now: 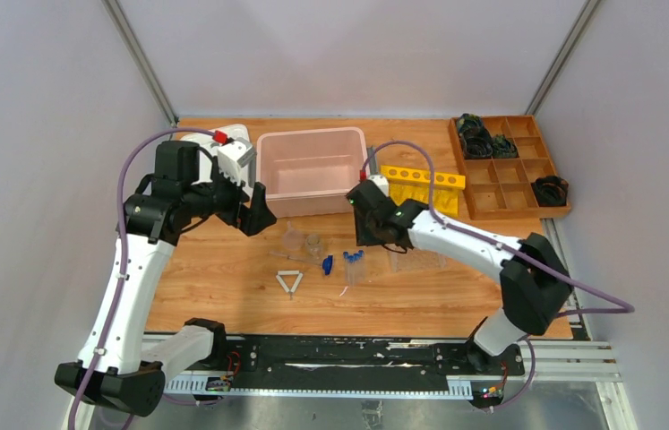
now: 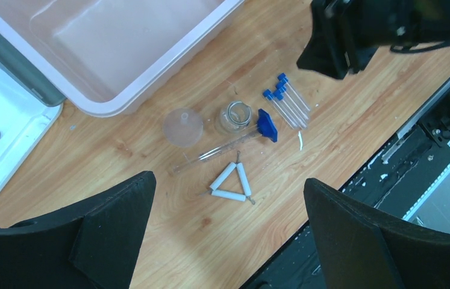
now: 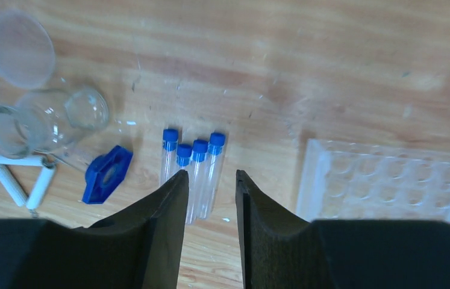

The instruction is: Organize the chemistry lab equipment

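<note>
Chemistry lab equipment at an early stage of sorting. Four clear tubes with blue caps (image 3: 192, 171) are lying side by side on the bench (image 3: 331, 72) at centre frame in the right wrist view. The clear plastic tube tray (image 3: 391, 180) is sitting to their right, apart from them, and no tube is showing in its wells. To the left of the tubes, a loose cluster is occupying the middle of the left wrist view: the thin rod (image 2: 222, 147) with its blue base, the glass flask (image 2: 234, 115), a translucent cone-shaped piece (image 2: 183, 126) and the white triangle frame (image 2: 229, 185), each lying separately on the wood. The right tool (image 3: 210, 177) is hovering directly over the tubes, its jaws parted narrowly and grasping nothing. The left tool (image 2: 228, 178) is hanging above the cluster, spread wide and unloaded. Farther out in the overhead view, a pink bin (image 1: 311, 134) is standing at upper centre, a yellow rack (image 1: 420, 179) is lying to its right, and a wooden compartment box (image 1: 514, 213) holding dark items (image 1: 478, 139) is filling the upper right. Judging by this layout, no piece is yet sitting in a container, so nearly the whole task is left to do, probably beginning with the tubes.
</note>
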Motion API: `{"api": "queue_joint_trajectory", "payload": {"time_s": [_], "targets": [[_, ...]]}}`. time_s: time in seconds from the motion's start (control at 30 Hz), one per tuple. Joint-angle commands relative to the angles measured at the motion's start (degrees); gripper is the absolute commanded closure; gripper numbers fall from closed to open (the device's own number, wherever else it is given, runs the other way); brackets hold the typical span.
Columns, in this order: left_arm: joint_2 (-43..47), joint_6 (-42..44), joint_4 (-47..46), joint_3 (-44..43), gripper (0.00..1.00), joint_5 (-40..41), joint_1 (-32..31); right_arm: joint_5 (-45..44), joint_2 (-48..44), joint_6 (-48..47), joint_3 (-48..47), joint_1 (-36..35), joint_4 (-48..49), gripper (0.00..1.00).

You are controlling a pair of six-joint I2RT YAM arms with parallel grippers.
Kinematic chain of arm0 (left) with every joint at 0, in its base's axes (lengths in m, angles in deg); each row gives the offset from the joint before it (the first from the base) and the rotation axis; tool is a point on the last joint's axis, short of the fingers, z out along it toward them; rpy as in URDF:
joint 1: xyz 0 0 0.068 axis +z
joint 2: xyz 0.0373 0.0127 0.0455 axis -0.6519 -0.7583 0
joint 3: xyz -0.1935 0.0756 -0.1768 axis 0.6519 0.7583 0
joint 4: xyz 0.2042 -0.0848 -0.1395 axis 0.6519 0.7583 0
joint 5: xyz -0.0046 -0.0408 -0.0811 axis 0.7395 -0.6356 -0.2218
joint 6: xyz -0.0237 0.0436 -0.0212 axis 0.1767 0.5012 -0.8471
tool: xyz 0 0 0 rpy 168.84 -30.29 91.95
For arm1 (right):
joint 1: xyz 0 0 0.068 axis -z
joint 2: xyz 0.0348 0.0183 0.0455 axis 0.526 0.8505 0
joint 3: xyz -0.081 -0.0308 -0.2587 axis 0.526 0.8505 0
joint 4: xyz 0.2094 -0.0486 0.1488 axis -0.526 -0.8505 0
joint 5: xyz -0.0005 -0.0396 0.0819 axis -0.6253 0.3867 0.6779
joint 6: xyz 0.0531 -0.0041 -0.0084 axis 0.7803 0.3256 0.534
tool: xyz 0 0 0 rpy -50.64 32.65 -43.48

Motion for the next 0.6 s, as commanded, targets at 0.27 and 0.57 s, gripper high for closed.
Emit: {"api": "queue_joint_trajectory", "payload": {"time_s": [0.27, 0.57], "targets": [[2.1, 0.1, 0.2, 0.5, 0.00, 0.5, 0.5, -0.8, 8.8, 6.5, 3.0, -2.6, -0.2, 0.68], [2.2, 0.3, 0.8, -0.1, 0.00, 0.1, 0.5, -0.2, 12.6, 7.3, 2.7, -2.5, 0.9, 0.73]]}}
